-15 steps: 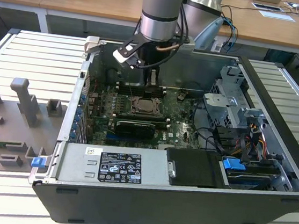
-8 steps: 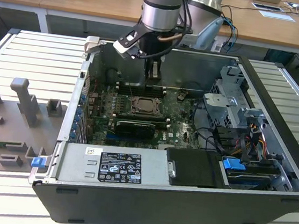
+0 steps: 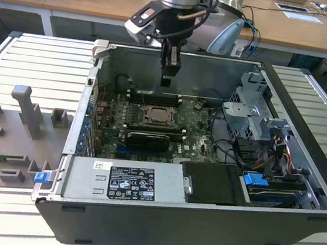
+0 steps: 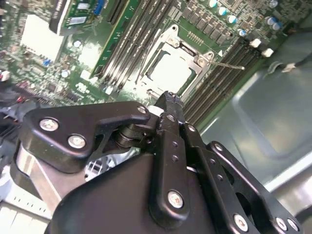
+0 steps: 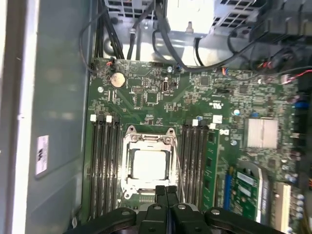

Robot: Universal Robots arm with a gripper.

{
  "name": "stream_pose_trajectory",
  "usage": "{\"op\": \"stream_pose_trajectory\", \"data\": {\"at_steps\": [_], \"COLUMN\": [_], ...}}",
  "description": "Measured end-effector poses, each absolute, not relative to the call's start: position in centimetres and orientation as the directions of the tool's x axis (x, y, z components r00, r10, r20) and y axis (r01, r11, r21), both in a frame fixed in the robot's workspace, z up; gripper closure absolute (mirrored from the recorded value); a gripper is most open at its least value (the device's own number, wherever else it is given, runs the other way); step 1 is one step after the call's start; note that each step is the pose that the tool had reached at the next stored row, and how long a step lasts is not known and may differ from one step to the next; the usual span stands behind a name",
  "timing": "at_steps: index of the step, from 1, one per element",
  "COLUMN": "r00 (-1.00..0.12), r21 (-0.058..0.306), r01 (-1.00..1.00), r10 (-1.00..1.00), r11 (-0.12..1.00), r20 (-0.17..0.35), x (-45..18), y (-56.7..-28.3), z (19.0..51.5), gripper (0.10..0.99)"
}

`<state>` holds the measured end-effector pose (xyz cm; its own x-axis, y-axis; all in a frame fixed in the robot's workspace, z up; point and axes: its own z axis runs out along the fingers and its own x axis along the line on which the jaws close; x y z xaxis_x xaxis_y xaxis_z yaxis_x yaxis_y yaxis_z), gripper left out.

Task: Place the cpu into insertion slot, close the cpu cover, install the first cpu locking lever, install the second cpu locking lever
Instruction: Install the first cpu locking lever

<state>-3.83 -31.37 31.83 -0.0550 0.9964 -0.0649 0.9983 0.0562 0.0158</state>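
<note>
My gripper (image 3: 166, 78), clenched and empty, hangs above the cpu (image 5: 147, 164) and cpu cover (image 5: 127, 165); descending off-line, I could miss the thin locking lever (image 4: 226, 64) and gouge the memory slots (image 5: 105, 165).

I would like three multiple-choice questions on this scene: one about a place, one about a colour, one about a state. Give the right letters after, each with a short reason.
1. Where is the cpu?
A. in the insertion slot
B. on the table outside the case
C. on top of the power supply

2. What colour is the motherboard?
A. red
B. green
C. white

3. How is the gripper?
A. wide open
B. shut on the cpu
C. shut, holding nothing

Answers: 1 A, the silvery chip sits framed inside the socket. 2 B, the board is green in both wrist views. 3 C, the fingertips meet with nothing between them.
</note>
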Motion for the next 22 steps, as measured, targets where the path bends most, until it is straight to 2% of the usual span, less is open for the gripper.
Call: {"op": "stream_pose_trajectory", "data": {"at_steps": [5,10,15,22], "r00": [-0.08,-0.218,-0.262,-0.419], "r21": [0.016,0.016,0.016,0.016], "r01": [0.997,0.976,0.965,0.907], "r10": [0.995,0.974,0.963,0.906], "r11": [0.081,0.219,0.263,0.421], "r20": [-0.066,-0.066,-0.066,-0.066], "x": [-3.87,-3.89,-4.01,-4.02], "y": [-31.36,-31.37,-31.37,-31.36], "z": [32.29,32.2,31.72,31.31], "gripper": [0.98,0.98,0.98,0.98]}}
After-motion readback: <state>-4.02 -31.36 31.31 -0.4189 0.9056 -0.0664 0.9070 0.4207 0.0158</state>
